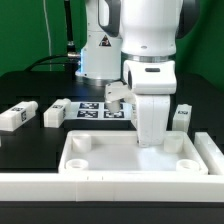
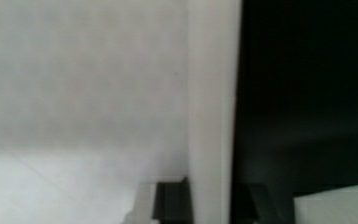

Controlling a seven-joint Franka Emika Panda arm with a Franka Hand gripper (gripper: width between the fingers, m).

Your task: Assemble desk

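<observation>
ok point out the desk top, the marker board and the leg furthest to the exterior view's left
desk top (image 1: 105,156), exterior view, bare floor inside the rim
marker board (image 1: 88,109), exterior view, its middle tag
leftmost leg (image 1: 14,117), exterior view, middle of the block

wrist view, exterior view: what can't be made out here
- jaws: exterior view, hidden behind the arm
- white surface: wrist view, blurred, too close to identify
- marker board: exterior view, partly covered by the arm
- leg at exterior view's left: cut by the edge
</observation>
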